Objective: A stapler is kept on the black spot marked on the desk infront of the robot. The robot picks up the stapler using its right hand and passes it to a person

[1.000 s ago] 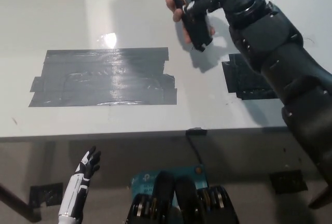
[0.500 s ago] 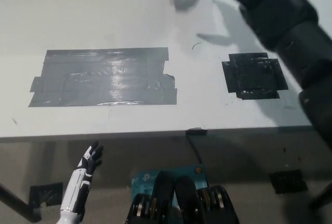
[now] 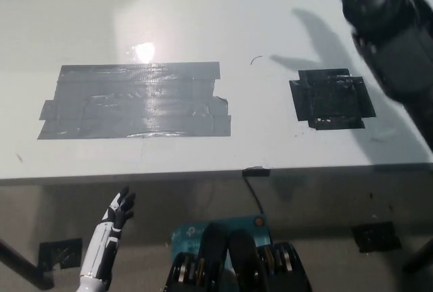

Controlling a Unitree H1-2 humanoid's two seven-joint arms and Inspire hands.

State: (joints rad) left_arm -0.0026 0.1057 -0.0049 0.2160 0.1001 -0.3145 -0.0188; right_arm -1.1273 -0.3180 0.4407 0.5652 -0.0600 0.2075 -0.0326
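Your black right arm (image 3: 389, 42) reaches past the top edge, presumably toward the person; its hand and the stapler are out of view, so you cannot tell its grip. The square black tape spot (image 3: 331, 99) below that arm lies bare on the white table (image 3: 203, 15). Your white left hand (image 3: 118, 209) hangs idle below the table edge, fingers spread.

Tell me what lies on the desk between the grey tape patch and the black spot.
Bare white desk separates grey tape patch from black spot, in the head view.

No text, label or number can be read anywhere; the teal board (image 3: 216, 228) below the desk edge bears a pale mark (too blurred to make out)
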